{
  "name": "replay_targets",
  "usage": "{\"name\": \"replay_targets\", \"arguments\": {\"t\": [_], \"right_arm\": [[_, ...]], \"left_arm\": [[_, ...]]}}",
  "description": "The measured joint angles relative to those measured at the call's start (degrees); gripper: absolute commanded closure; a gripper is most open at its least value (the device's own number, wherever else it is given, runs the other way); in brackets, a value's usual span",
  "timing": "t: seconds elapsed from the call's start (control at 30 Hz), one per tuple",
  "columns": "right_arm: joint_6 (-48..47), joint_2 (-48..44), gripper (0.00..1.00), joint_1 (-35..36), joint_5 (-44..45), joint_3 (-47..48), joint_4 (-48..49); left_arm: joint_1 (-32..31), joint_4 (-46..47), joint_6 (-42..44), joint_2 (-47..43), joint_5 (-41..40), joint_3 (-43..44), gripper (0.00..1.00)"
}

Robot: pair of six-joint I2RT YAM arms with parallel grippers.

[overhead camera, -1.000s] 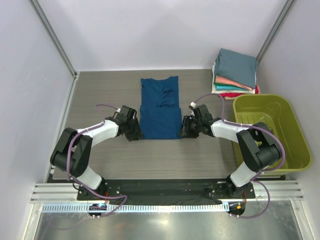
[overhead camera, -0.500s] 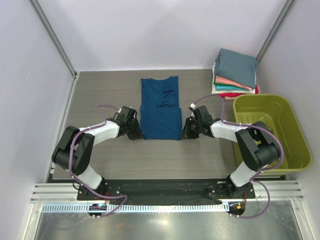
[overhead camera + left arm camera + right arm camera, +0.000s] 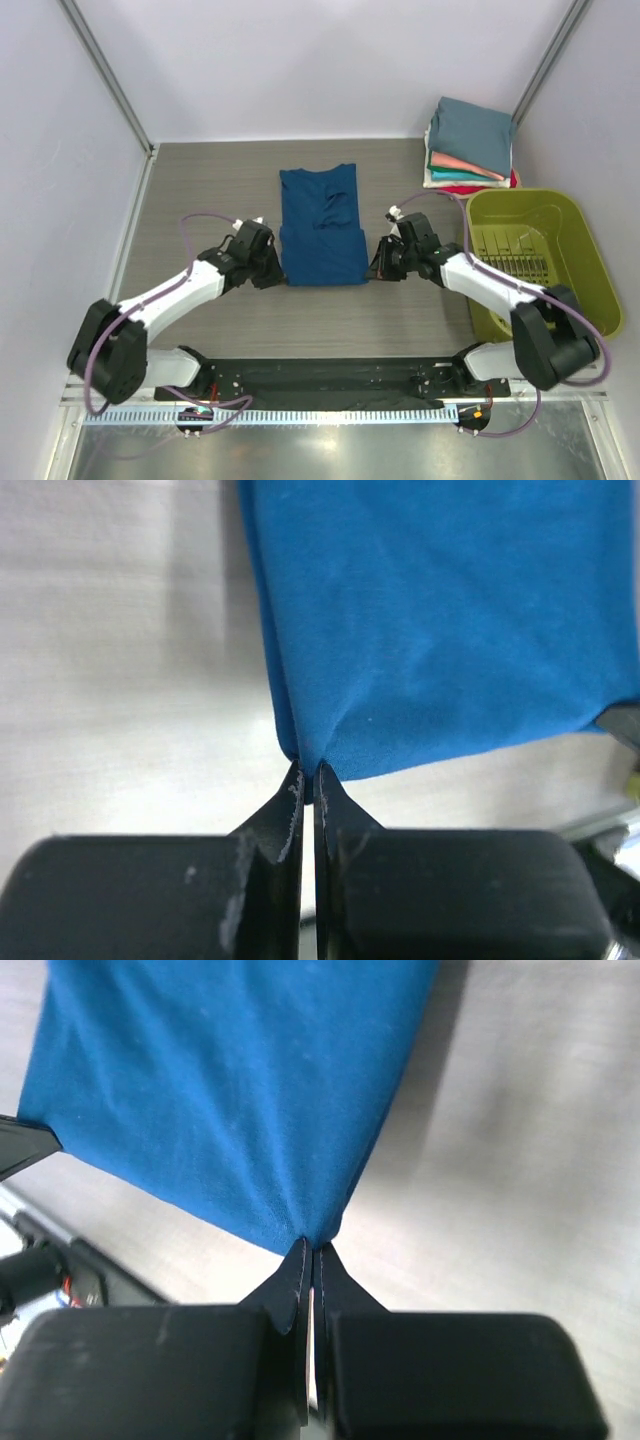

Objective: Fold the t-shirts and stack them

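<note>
A dark blue t-shirt [image 3: 322,225] lies folded into a long strip in the middle of the table. My left gripper [image 3: 276,274] is shut on its near left corner, and in the left wrist view the black fingertips [image 3: 296,790] pinch the blue cloth [image 3: 440,610]. My right gripper [image 3: 373,270] is shut on the near right corner, where the blue cloth [image 3: 230,1080] bunches between its fingertips [image 3: 300,1260]. Both corners are lifted slightly off the table. A stack of folded t-shirts [image 3: 470,145], slate-teal on top over coral, white and red, sits at the back right.
An olive-green plastic basket [image 3: 541,262] stands at the right, beside the right arm. The wood-grain table [image 3: 200,190] ends at pale walls left, right and back. The black base rail [image 3: 330,375] runs along the near edge.
Both grippers closed on the shirt's near corners and raised them a little. Both arms have swung outward and back from their earlier pose.
</note>
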Motion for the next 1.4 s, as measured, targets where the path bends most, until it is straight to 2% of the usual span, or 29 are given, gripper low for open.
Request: {"name": "replay_targets", "arguments": {"t": [0.23, 0.37, 0.47, 0.67, 0.83, 1.07, 1.4], "right_arm": [[0.2, -13.3, 0.99, 4.5, 1.4, 0.4, -11.8], [0.2, -17.8, 0.99, 5.6, 2.7, 4.1, -19.2], [-0.5, -17.5, 0.99, 5.6, 5.2, 9.1, -22.2], [-4.4, -10.0, 0.99, 3.8, 8.8, 18.1, -23.9], [-7.4, -1.5, 0.99, 0.7, 9.5, 25.0, -25.0], [-10.8, 9.6, 0.99, -2.5, 8.7, 36.8, -24.8], [-11.9, 26.9, 0.99, -7.0, 4.9, 50.3, -24.7]], "left_arm": [[-7.5, -12.8, -2.6, -13.5, -4.1, 2.2, 1.00], [-8.4, -18.7, -2.9, -17.2, -6.6, 6.6, 1.00], [-8.4, -22.2, -2.3, -16.7, -10.3, 11.5, 1.00], [-7.1, -24.7, 0.4, -8.7, -14.9, 20.0, 1.00], [-2.3, -24.4, 2.9, -1.9, -14.8, 25.6, 1.00], [5.5, -22.9, 5.6, 8.8, -11.8, 36.0, 1.00], [13.3, -23.2, 7.0, 30.6, -5.0, 53.0, 1.00]]}}
